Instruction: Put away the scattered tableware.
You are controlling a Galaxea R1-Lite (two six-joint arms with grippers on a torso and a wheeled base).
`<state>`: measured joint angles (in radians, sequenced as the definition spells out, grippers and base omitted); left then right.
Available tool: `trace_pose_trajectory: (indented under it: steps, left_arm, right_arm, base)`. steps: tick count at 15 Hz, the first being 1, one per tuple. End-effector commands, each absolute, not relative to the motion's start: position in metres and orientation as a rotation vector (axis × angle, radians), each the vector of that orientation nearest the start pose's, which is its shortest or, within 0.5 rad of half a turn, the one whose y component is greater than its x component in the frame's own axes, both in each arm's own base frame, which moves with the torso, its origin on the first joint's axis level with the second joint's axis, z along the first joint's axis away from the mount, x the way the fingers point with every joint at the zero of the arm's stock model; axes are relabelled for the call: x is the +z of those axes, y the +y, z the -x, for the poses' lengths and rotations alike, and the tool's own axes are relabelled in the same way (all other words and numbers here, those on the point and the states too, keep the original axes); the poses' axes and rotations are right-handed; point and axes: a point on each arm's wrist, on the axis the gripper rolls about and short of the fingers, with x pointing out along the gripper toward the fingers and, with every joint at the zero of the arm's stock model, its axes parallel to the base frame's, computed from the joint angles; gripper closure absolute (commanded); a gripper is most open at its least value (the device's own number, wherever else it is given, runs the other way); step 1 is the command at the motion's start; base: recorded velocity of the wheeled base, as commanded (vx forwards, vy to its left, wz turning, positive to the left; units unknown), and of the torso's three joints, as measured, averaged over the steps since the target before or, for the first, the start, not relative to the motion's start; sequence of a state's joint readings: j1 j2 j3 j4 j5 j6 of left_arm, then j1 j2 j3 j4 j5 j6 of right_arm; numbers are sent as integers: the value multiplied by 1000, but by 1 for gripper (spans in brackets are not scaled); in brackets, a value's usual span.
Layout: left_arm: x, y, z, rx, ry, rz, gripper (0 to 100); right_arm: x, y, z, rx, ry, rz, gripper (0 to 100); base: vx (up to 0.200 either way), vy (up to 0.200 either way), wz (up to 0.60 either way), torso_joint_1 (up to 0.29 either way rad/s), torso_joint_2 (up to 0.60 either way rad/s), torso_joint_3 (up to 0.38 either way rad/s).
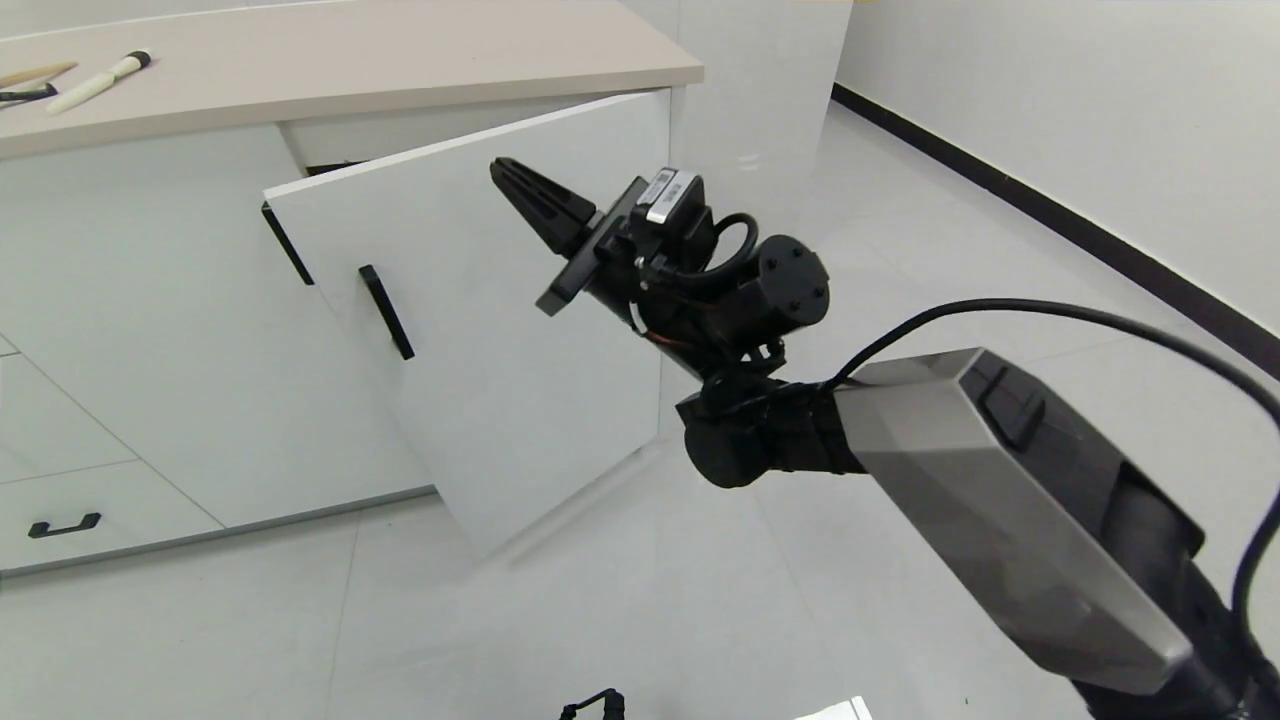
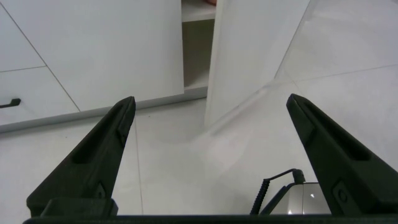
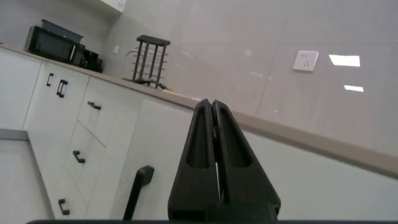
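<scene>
On the beige countertop (image 1: 380, 50), far left, lie a white-handled utensil (image 1: 98, 82) and a wooden utensil (image 1: 38, 72), with a dark item beside them cut off by the frame edge. My right gripper (image 1: 503, 170) is shut and empty, held up in front of the open white cabinet door (image 1: 500, 330), to the right of its black handle (image 1: 386, 312). In the right wrist view, the right gripper (image 3: 212, 104) shows its fingers pressed together, with that handle (image 3: 138, 190) just beyond. My left gripper (image 2: 211, 101) is open and empty, low over the floor, facing the door (image 2: 249, 56).
The door stands swung out over the tiled floor (image 1: 650, 600), leaving a gap into the cabinet (image 2: 198, 43). White drawers with black pulls (image 1: 63, 524) lie to the left. A dark rack (image 3: 151, 59) and a microwave (image 3: 55, 45) stand farther along the counter. A wall runs along the right.
</scene>
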<state>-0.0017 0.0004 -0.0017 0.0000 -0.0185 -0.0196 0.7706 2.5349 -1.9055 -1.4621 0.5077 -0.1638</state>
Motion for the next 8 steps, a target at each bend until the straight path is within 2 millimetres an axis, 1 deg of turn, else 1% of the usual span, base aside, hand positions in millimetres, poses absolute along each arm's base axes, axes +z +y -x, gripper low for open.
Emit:
trace_pose_trajectory:
  steps: [1,2,3,4,6,8]
  left_arm:
    - [76,0,23,-20,0,20,0]
    - [76,0,23,-20,0,20,0]
    - [76,0,23,-20,0,20,0]
    - [76,0,23,-20,0,20,0]
    - [76,0,23,-20,0,20,0]
    - [76,0,23,-20,0,20,0]
  right_arm:
    - [247,332,-334,1098,-1027,14,100]
    - [261,324,-325,1097,-1031,12,100]
    - [265,320,-322,1097,-1026,13,100]
    - [269,311,-316,1096,-1010,17,100]
    - [268,302,-308,1105,-975,19,100]
    - [267,298,-301,1113,-950,22,100]
  base:
    - [0,0,0,0,0,0]
    - [0,0,0,0,0,0]
    - [0,0,0,0,0,0]
    - [0,0,0,0,0,0]
    - [0,0,0,0,0,0]
    - [0,0,0,0,0,0]
